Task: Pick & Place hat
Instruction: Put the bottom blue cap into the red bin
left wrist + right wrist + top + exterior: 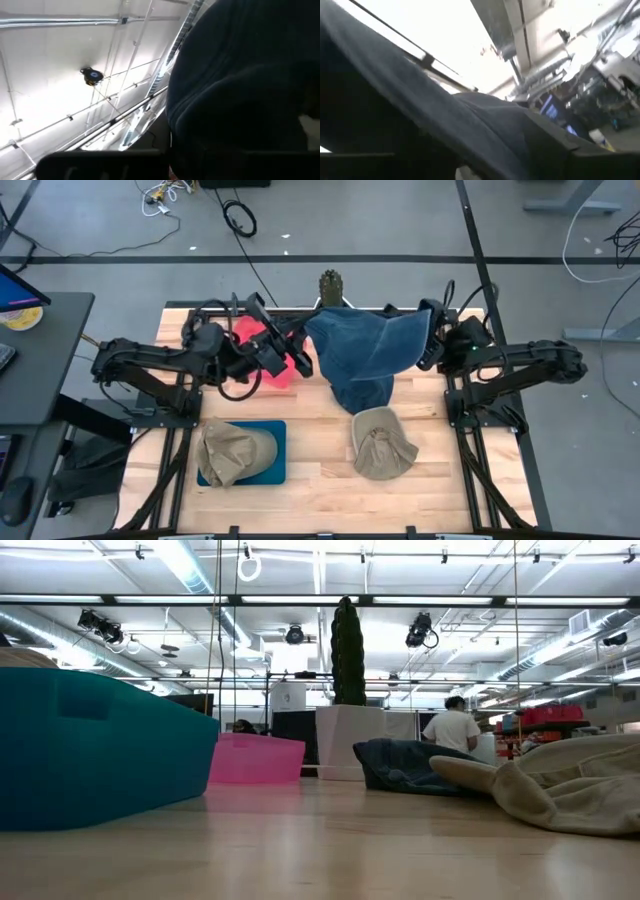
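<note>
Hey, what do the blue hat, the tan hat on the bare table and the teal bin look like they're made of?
Blue hat: soft matte cloth, maybe denim or cotton; it drapes and folds. Tan hat: limp, creased woven fabric, likely cotton. Teal bin: probably moulded plastic, with smooth, rigid, slightly glossy walls.

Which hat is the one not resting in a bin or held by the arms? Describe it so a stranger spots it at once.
Start at the wooden table and go to its front half, right of the blue bin. The khaki hat lies there on bare wood, just below the hanging blue hat. Its khaki twin sits in the bin.
</note>
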Motion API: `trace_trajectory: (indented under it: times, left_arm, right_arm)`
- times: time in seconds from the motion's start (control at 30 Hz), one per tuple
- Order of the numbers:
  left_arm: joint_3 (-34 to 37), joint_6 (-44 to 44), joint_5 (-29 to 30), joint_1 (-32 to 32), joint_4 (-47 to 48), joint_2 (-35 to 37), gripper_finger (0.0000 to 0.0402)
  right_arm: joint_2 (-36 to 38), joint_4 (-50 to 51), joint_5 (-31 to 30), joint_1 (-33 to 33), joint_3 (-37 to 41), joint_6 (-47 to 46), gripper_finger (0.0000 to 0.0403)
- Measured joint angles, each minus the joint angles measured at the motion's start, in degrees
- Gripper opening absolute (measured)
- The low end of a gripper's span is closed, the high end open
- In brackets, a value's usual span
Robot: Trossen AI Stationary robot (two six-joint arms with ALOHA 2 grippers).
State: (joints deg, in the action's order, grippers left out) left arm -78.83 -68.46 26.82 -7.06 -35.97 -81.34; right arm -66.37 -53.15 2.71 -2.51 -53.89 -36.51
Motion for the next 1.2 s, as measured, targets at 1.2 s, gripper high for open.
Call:
trace_trajectory:
  times: [1.2]
  left_arm:
    - [0.00,-22.24,6.63,-3.81,4.94,4.33,0.0029]
  right_arm:
    - [14.57,52.79,3.36,-0.12,2.24,-22.42,0.0222]
